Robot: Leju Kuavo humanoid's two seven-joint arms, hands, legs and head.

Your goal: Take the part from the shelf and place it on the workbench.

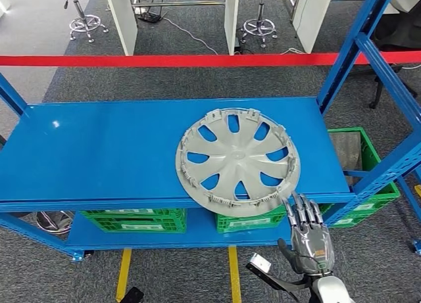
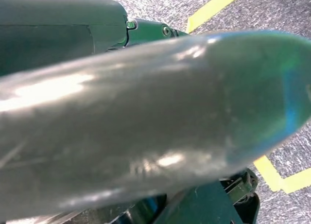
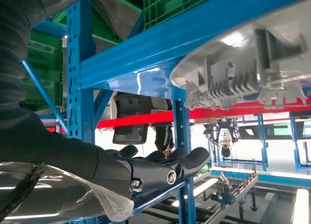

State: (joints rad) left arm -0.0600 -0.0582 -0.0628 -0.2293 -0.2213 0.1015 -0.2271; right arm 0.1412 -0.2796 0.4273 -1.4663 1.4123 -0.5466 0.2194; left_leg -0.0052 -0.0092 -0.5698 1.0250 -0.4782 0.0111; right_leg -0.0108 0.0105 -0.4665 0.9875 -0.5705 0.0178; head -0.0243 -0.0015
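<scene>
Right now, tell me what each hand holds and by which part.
Nothing is held. The right hand is open, fingers stretched toward the near rim of the hubcap, which lies on the blue shelf overhanging its front edge. The left hand cannot be judged.

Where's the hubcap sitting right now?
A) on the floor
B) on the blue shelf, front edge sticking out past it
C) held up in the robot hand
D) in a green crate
B: the hubcap lies flat on the blue shelf with its near rim past the shelf's front edge, and the right robot hand is just below and in front of that rim, holding nothing.
</scene>
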